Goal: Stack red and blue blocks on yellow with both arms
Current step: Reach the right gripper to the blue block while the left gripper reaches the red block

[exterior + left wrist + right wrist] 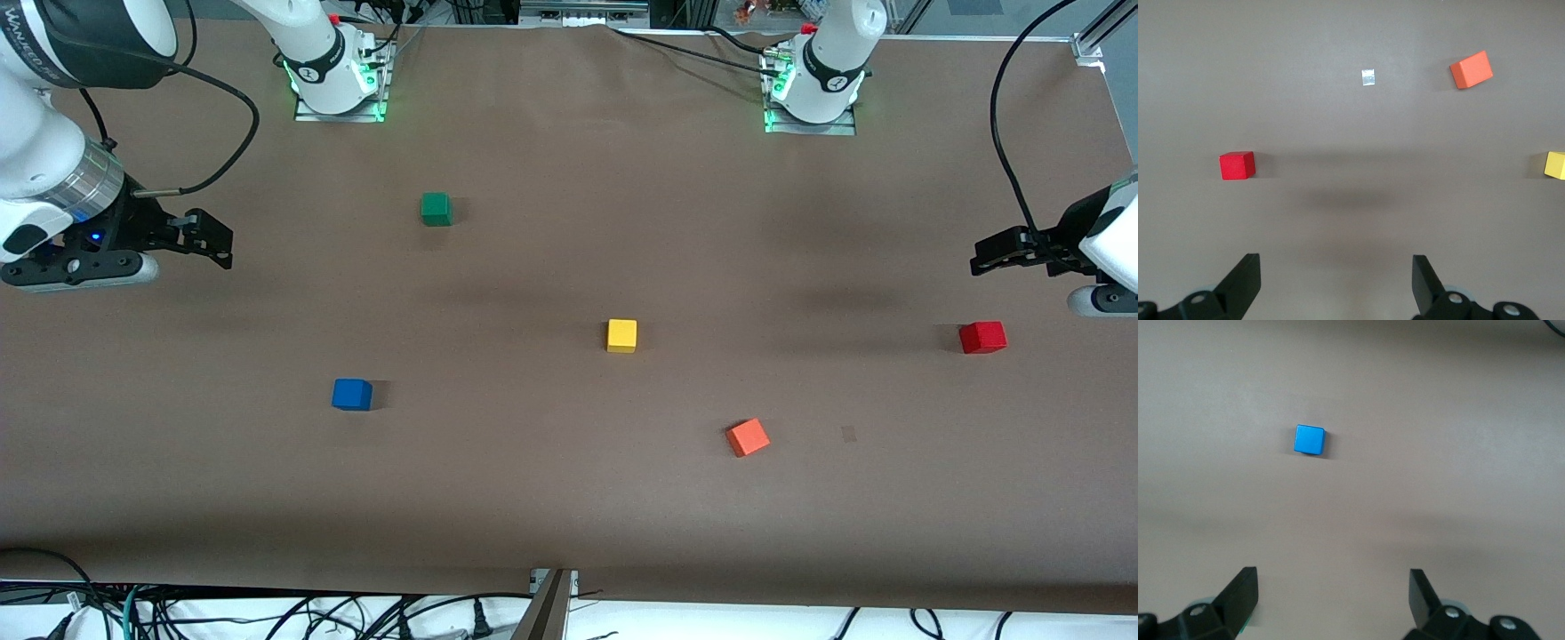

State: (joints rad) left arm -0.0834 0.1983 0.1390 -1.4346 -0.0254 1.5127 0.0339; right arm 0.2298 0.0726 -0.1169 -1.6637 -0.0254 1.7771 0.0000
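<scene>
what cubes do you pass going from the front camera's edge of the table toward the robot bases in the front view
orange cube → blue cube → green cube. The red cube and yellow cube fall between blue and green, level with each other, so their order is unclear.

Brown table [569, 498], matte cover. Five cubes lie directly on it, all well apart. Landmark: yellow cube [621, 335], about mid-table.
- Green cube [436, 209]: farther from the front camera than yellow, toward the right arm's end.
- Blue cube [352, 394]: nearer, right arm's end.
- Orange-red cube [748, 437]: nearer, toward the left arm's end, turned askew.
- Red cube [982, 337]: level with yellow, left arm's end.
</scene>
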